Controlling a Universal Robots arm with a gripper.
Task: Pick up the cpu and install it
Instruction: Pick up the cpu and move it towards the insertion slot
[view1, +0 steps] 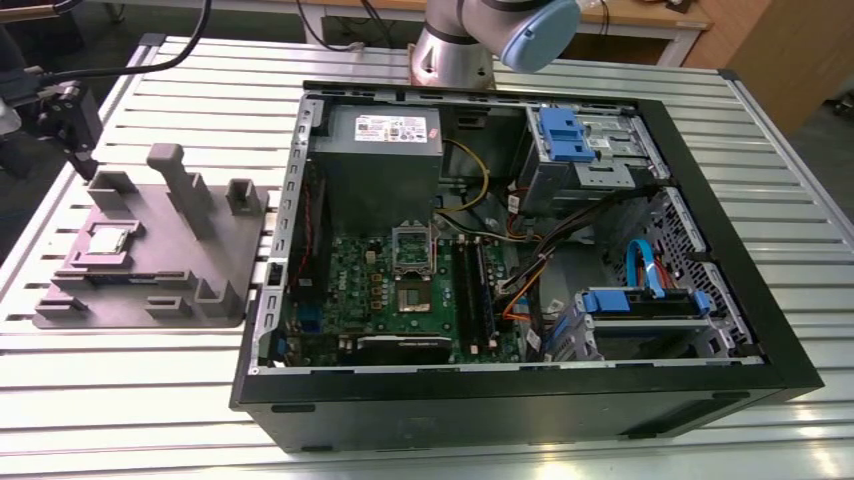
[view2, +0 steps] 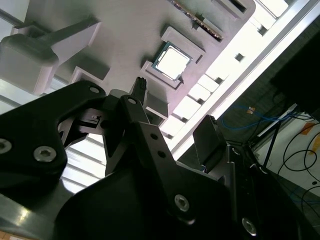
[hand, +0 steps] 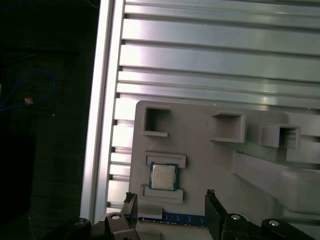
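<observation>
Gripper (hand: 170, 196) spread wide, empty, near cpu (hand: 163, 176). My worry: off-centre descent, fingers clip tray (hand: 200, 150) ridges, chip tilts.

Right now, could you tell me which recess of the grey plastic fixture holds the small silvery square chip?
The shallow bar-framed seat nearest the gripper holds the silvery square cpu; the three square pockets stand empty.

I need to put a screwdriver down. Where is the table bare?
Bare table slats lie in front of the tray, at the exterior view's left, and beyond the case at the exterior view's right. The case is crowded inside; the tray holds the cpu.
</observation>
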